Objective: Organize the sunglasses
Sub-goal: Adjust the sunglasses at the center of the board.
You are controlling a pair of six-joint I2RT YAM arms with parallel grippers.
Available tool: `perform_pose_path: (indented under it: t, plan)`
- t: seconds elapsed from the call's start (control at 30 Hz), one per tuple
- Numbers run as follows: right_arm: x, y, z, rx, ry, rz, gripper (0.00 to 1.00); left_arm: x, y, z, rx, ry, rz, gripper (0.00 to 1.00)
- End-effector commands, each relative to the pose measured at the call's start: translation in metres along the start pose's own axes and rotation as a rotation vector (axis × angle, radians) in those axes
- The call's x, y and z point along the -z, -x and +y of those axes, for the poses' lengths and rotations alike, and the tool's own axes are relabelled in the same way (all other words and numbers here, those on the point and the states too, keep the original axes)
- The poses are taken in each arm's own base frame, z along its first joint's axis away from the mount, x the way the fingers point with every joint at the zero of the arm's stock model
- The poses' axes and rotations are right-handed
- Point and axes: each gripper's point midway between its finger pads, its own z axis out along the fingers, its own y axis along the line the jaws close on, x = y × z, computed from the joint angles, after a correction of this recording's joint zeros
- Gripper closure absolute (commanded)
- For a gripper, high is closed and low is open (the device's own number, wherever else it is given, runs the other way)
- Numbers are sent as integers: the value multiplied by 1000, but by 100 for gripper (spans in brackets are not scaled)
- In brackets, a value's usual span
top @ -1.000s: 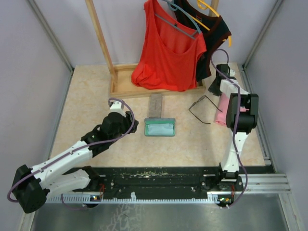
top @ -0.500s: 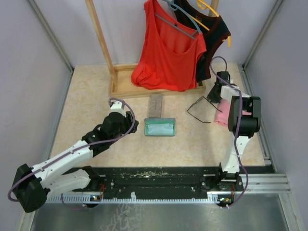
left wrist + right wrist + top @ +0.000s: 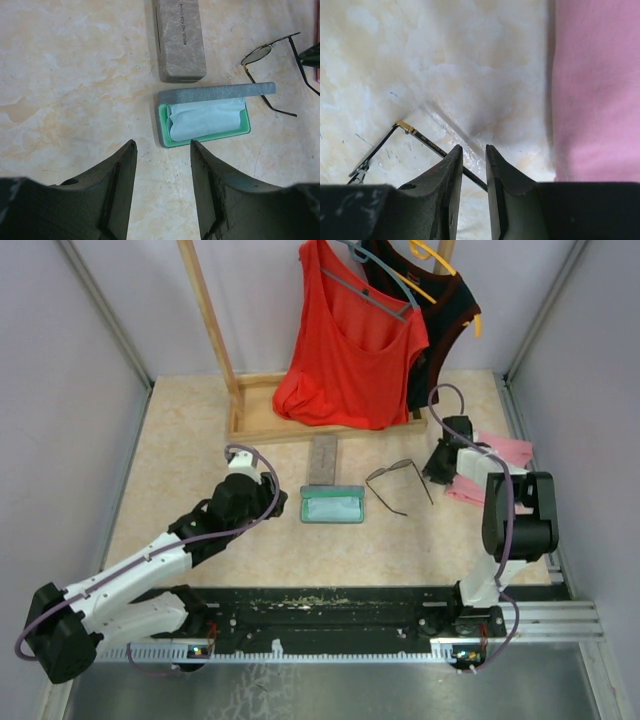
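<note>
Beige worktop (image 3: 200,440) carries the open case (image 3: 162,125); right of it lie the sunglasses (image 3: 257,54), one arm loose in our right tool (image 3: 474,152), we judge to steer them in. Our left tool (image 3: 162,147) hovers spread.

Stretches the left arm (image 3: 150,562) from its base at the near left diagonally forward and to the right, elbow low, with the left gripper (image 3: 266,498) facing rightward and partly down. Spreads its fingers (image 3: 117,182) partway, with nothing between them. Raises the right arm (image 3: 520,520) steeply from its base on the right, doubles it at the elbow, and sends the forearm forward and inward to the right gripper (image 3: 437,464). Draws those fingers (image 3: 502,185) nearly together, with the thin arm of the sunglasses (image 3: 385,483) loose between them.
</note>
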Motion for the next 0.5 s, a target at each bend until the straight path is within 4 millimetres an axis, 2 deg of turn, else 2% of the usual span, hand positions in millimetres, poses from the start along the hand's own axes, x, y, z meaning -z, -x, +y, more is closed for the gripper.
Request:
perform_pose_path:
  t: [0.0,0.23,0.43,0.47]
  plan:
    - [39,43,4,102,-14,-175,73,5,6,-3,2,-21,-13,47]
    - [49,46,29,306,91,-200,63,6,7,-3,5,-20,-17,47]
    - [37,37,50,409,175,-143,62,5,7,-2,3,-17,-17,46]
    - [27,32,50,422,173,-114,62,5,7,-3,3,-19,-16,46]
